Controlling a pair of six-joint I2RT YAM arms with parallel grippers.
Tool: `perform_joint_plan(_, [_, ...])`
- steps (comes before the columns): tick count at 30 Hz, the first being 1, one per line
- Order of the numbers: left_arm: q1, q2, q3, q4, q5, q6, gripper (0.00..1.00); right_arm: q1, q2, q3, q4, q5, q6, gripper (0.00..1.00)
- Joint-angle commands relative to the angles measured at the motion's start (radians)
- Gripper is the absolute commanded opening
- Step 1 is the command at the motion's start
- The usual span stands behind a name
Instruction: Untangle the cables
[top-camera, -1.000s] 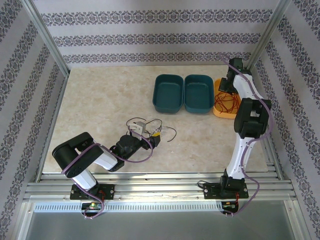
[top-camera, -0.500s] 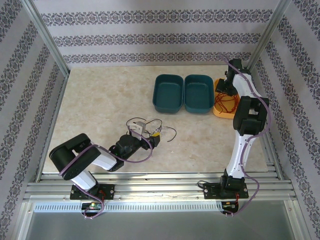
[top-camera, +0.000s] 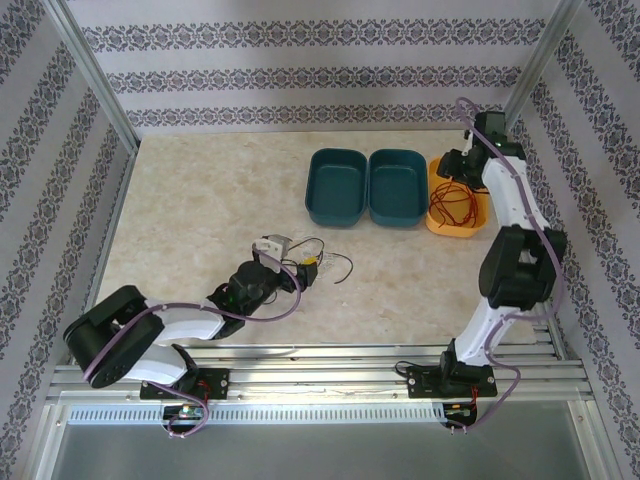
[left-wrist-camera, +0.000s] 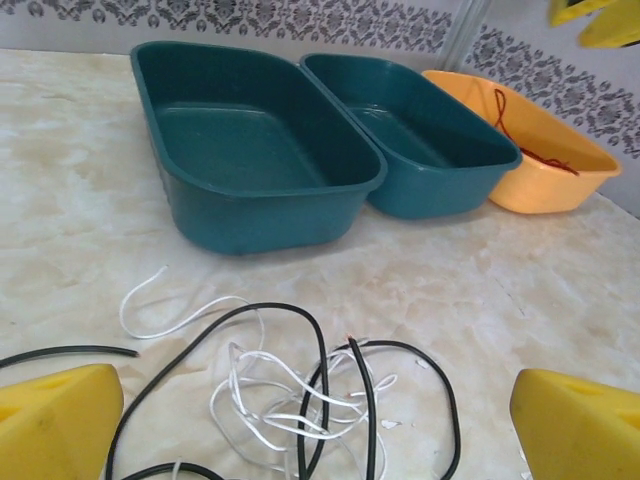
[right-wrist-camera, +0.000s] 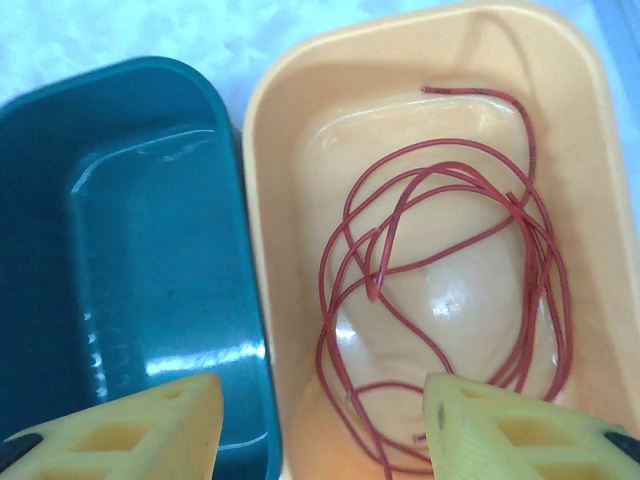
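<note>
- Pale marbled table (top-camera: 190, 200), patterned walls (top-camera: 300, 70) behind.
- Left gripper (left-wrist-camera: 315, 425) spread wide and empty, low over the black and white cables (left-wrist-camera: 300, 385) tangled near the middle.
- Two teal bins (top-camera: 336, 187) sit farther back.
- Right gripper (right-wrist-camera: 320, 435) parted, holding nothing, above the orange bin (right-wrist-camera: 285, 180), where the red cable (right-wrist-camera: 450, 290) lies coiled.

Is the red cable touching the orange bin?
Touching. The right wrist view shows the red cable lying in loose loops on the floor of the orange bin.
</note>
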Motion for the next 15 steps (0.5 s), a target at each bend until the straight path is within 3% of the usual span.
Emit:
perform_joint_plan(1, [-0.001, -0.063, 0.057, -0.214, -0.077, -0.006, 0.99, 0.016, -0.101, -0.116, 0.055, -0.041, 0.042, 0.55])
perform_joint_plan(9, [0.019, -0.164, 0.139, -0.5, -0.193, -0.108, 0.99, 0.189, -0.352, -0.397, 0.156, -0.025, 0.07, 0.55])
perform_joint_plan(15, [0.125, -0.162, 0.193, -0.68, -0.067, -0.246, 0.99, 0.432, -0.427, -0.535, 0.223, 0.008, 0.113, 0.53])
